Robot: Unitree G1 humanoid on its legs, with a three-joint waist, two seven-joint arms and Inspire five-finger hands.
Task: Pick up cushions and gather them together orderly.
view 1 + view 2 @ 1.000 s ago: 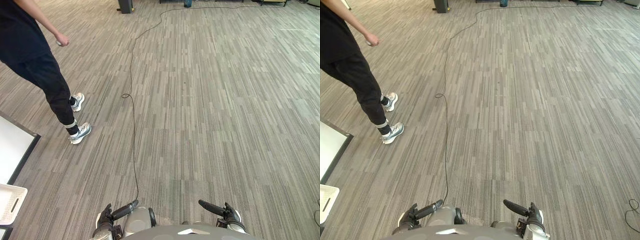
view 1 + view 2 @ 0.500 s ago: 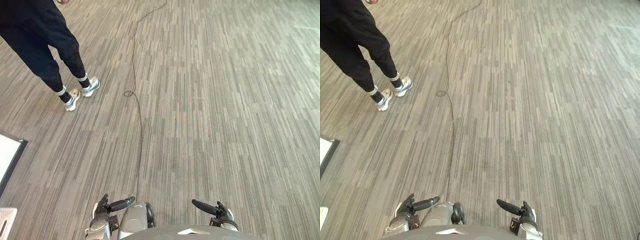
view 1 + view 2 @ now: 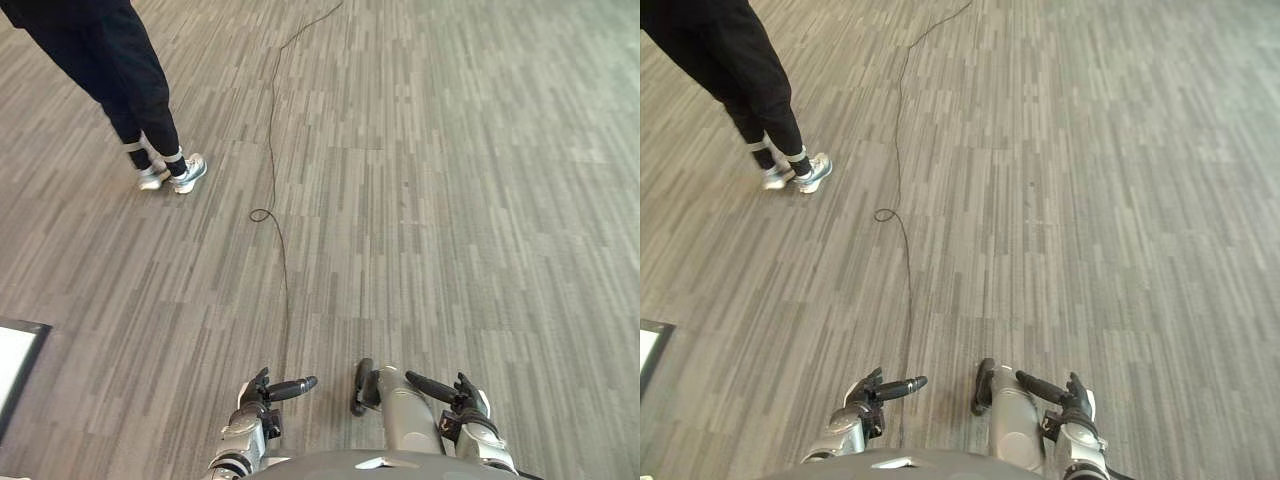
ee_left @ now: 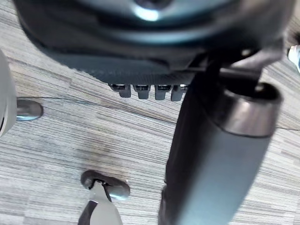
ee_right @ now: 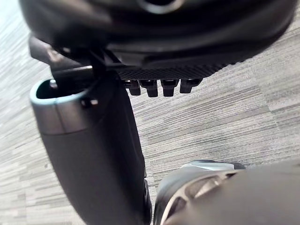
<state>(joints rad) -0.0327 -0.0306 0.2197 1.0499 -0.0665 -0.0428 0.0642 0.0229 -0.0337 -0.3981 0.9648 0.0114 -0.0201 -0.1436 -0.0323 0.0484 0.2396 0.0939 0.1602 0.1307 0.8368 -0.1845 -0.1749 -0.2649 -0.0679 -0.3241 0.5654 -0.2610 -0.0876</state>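
Here the left hand (image 3: 258,396) and the right hand (image 3: 464,406) hang over the carpet floor (image 3: 450,200), fingers loose and uncurled; a person (image 3: 128,70) stands ahead on the left.

Grey streaky-striped floor (image 3: 450,200) here, a person's black trousers (image 3: 130,70), silvery-white sneakers (image 3: 185,172), a white black-edged board (image 3: 15,360) on the left, and my left hand (image 3: 265,392) and right hand (image 3: 450,392) are both silver-grey and black.
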